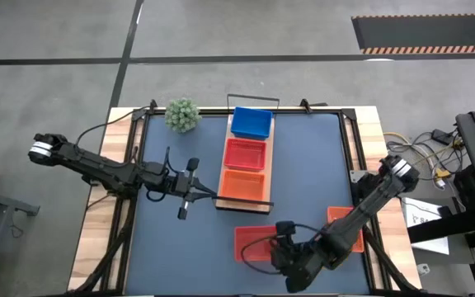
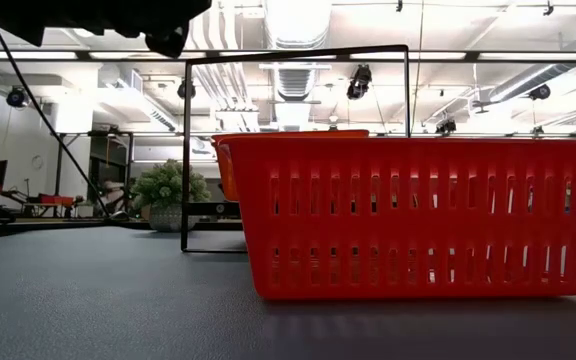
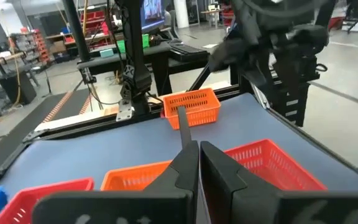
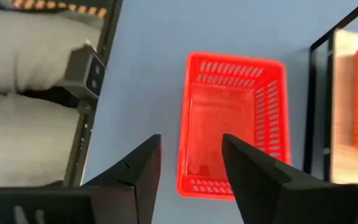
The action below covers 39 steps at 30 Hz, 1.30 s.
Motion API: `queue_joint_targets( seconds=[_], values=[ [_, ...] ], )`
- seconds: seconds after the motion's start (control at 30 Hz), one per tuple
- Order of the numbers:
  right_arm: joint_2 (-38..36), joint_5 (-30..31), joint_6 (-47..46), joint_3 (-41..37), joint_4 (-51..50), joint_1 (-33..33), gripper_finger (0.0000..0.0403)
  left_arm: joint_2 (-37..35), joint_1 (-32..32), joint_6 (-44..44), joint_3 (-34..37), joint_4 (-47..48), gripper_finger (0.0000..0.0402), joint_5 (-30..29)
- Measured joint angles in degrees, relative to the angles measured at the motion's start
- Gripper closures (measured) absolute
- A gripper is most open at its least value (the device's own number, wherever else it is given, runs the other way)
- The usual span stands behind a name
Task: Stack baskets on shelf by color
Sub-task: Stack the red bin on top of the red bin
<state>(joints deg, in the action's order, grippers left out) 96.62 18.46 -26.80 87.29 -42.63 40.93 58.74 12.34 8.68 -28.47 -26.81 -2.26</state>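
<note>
Three baskets sit in a row on the light-wood shelf [image 1: 272, 157]: blue [image 1: 250, 122] at the far end, red [image 1: 245, 154] in the middle, orange [image 1: 242, 186] at the near end. A loose red basket [image 1: 252, 243] rests on the mat near the table's near edge and fills the low view [image 2: 418, 215]. A loose orange basket [image 1: 346, 224] lies partly under the right arm. My right gripper [image 4: 191, 146] [image 1: 280, 239] hovers open above the loose red basket [image 4: 232, 124]. My left gripper [image 3: 199, 155] [image 1: 204, 193] is shut, left of the shelf's near end.
A fuzzy green plant ball [image 1: 183, 115] stands at the far-left corner of the mat. Black wire rails [image 2: 298, 50] close the shelf's ends. Wooden strips and black frame bars [image 1: 126, 165] border the dark-blue mat [image 1: 312, 165]. Cables lie off the right edge.
</note>
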Motion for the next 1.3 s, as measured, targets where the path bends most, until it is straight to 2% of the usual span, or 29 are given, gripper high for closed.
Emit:
queue_joint_targets(
  seconds=[0.23, 0.8, 0.93, 1.1, 1.3],
  values=[
    [6.52, 0.01, -0.66, 0.35, 0.60, -0.17, 0.0230, 0.00, 0.00, 1.20, 0.02, -0.16, 0.0402, -0.03],
    [16.24, 0.17, 1.09, 0.35, 5.86, -2.56, 0.0255, -0.28, 0.04, 2.28, 0.00, -0.26, 0.0402, -0.15],
    [18.39, 2.65, 1.18, 0.33, 6.15, -2.81, 0.0264, -0.28, 0.15, 2.15, 0.02, -0.56, 0.0402, -0.16],
    [19.54, 2.55, 1.29, 0.30, 6.35, -3.21, 0.0299, -0.28, 0.15, 2.14, 0.02, -1.16, 0.0402, -0.17],
    [19.21, 2.12, 2.12, 0.30, 6.41, -3.37, 0.0384, -0.28, 0.26, 2.01, 0.09, -1.26, 0.0402, -0.15]
  ],
)
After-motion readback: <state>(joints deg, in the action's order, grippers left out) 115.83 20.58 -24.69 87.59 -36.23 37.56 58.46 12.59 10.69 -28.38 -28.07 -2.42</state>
